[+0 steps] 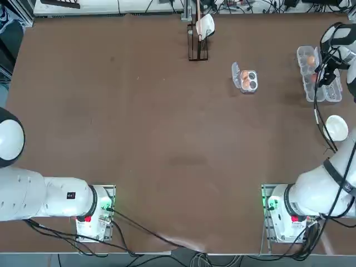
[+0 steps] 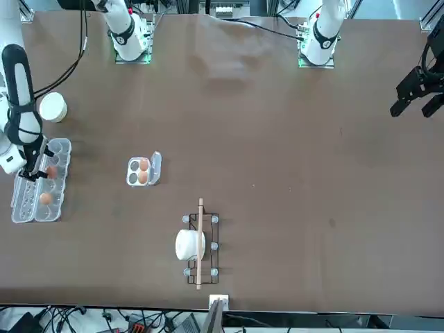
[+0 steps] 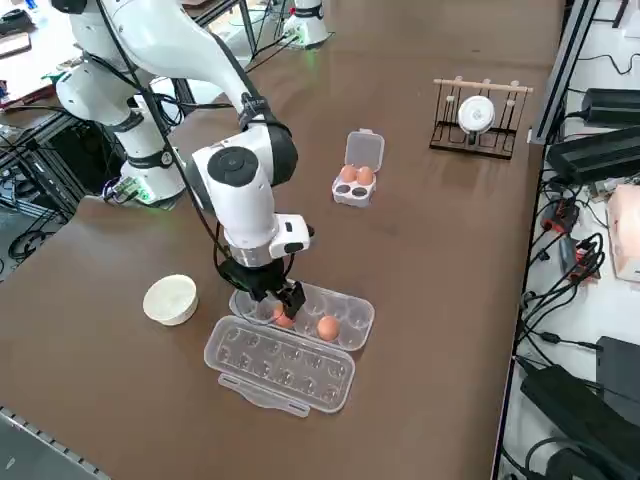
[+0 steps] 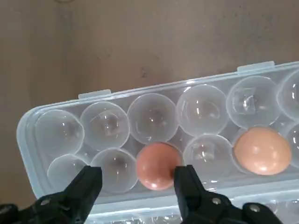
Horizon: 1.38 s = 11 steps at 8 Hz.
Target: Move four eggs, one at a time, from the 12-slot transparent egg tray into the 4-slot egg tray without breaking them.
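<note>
The right gripper [image 4: 138,179] hangs low over the 12-slot transparent egg tray [image 4: 60,123], fingers spread wide and holding nothing; an egg [image 4: 156,165] sits in a cup just beyond their tips, a second egg [image 4: 261,150] two cups along. In the top view this tray lies at the right edge, its lid folded flat. The 4-slot egg tray [image 1: 247,81], upper centre-right, holds two eggs [image 1: 245,76], with bare table [image 1: 167,139] between.
</note>
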Motion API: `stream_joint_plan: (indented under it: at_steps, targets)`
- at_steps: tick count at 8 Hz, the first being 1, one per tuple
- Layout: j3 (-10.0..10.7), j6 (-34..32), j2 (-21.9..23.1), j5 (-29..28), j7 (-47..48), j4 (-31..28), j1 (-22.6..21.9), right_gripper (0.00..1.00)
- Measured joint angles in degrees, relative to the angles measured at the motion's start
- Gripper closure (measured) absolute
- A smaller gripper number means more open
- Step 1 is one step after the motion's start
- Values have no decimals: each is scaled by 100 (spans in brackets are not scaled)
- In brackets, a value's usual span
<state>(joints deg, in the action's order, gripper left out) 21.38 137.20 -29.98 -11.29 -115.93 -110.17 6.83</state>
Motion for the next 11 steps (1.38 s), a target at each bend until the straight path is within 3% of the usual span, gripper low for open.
stream_joint_plan:
  at_steps: [11]
  targets:
    - [-88, 311, -255, -10, -12, 98, 25, 10]
